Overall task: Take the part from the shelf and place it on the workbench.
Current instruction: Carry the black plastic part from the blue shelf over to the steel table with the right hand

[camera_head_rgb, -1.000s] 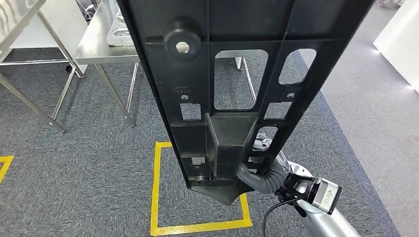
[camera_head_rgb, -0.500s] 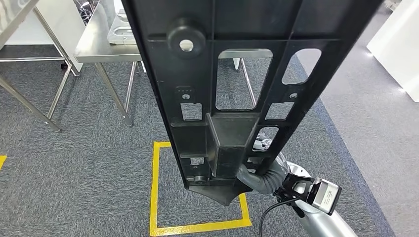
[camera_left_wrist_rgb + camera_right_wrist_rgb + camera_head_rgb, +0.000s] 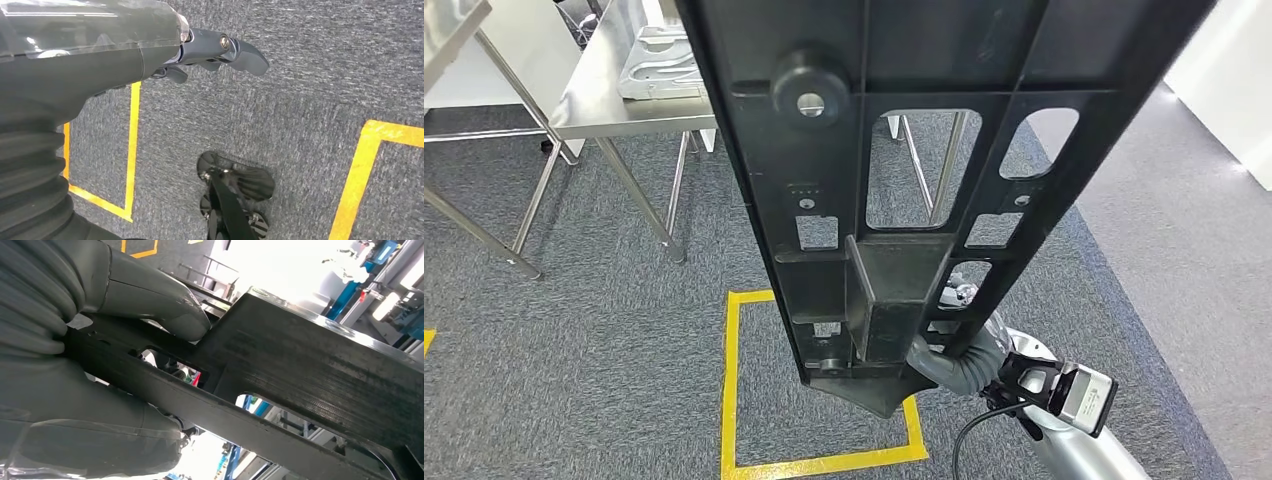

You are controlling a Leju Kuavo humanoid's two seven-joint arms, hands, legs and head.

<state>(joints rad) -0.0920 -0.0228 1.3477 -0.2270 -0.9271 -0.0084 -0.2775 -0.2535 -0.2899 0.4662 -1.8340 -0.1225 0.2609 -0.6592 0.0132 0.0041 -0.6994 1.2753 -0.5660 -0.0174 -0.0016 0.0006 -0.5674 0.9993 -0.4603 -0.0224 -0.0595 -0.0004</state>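
A steel workbench [image 3: 614, 100] stands at the far left, a grey tray [image 3: 659, 65] near its front left corner. On the grey carpet lies a yellow tape square [image 3: 729, 380]. The left hand [image 3: 210, 47] hangs over the carpet, fingers loosely apart, holding nothing. The long black part [image 3: 894, 190] rises upright, gripped at its lower end by the right hand [image 3: 949, 360].

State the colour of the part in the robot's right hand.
Black all over. The part shows best in the head view, gripped by the right hand.
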